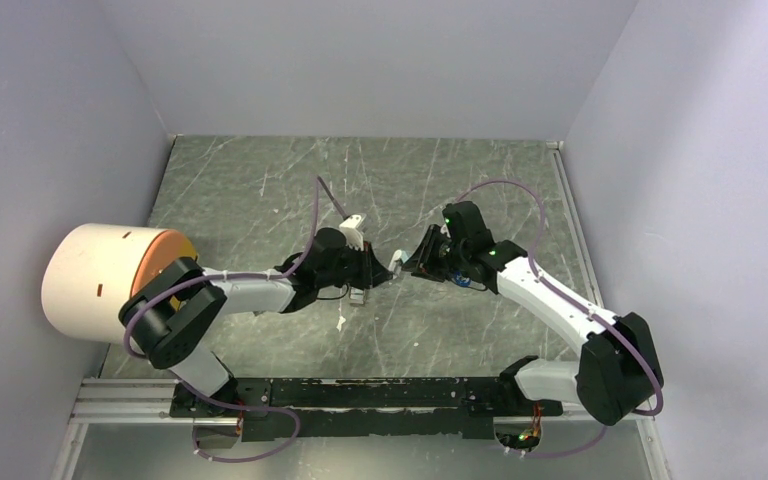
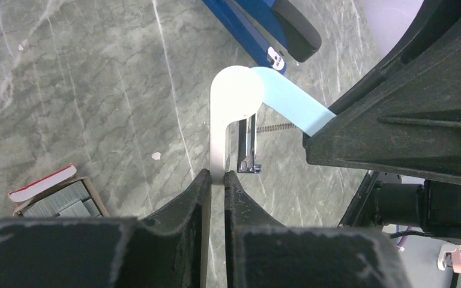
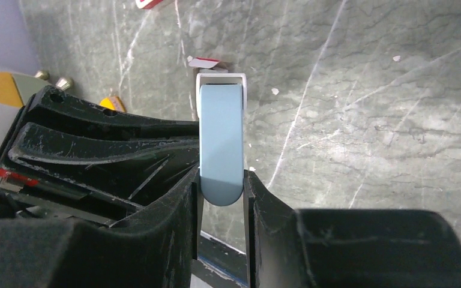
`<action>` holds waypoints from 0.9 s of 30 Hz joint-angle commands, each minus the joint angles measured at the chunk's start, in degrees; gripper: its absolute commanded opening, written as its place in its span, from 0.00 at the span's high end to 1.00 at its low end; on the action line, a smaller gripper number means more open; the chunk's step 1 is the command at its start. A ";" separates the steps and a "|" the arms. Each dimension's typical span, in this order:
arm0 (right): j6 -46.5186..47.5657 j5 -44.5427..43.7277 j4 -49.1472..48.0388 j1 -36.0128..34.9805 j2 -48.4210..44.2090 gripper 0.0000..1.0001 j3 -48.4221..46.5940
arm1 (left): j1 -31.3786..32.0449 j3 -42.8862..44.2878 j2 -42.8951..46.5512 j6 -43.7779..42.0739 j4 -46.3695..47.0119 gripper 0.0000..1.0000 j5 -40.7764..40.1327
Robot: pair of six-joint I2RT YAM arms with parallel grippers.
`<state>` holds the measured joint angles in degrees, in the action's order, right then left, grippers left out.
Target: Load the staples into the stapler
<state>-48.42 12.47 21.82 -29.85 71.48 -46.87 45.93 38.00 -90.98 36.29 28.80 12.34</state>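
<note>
Both my tools are gripping the pale blue-grey piece (image 3: 221, 138) over the surface's (image 1: 260, 180) middle.
My left tool (image 2: 218, 178) is pinching its white plate and my right tool (image 3: 222, 180) is clamping its blue arm; the bright blue tool and the boxed staples (image 2: 57, 201) are lying nearby, midway between the side edges.

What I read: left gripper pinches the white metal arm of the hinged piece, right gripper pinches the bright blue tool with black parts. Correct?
No. The right gripper pinches the pale blue arm of that same hinged piece, as the right wrist view shows; the bright blue tool lies ungripped.
</note>
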 commanded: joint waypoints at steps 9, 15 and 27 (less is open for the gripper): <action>1.42 -12.30 -0.45 0.66 1.74 0.79 -1.36 | 2.61 2.26 -3.79 -3.58 -2.59 0.95 1.07; 0.19 -16.13 -3.97 0.59 2.56 0.78 0.85 | 3.66 3.05 -5.48 -2.10 -2.27 0.95 1.13; -1.58 -19.62 -9.40 1.26 1.61 0.75 6.50 | 3.77 3.42 -5.22 -6.08 -2.84 0.95 5.32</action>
<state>-50.48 1.13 14.74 -30.09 73.21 -41.17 48.93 40.99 -96.57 33.71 26.37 12.93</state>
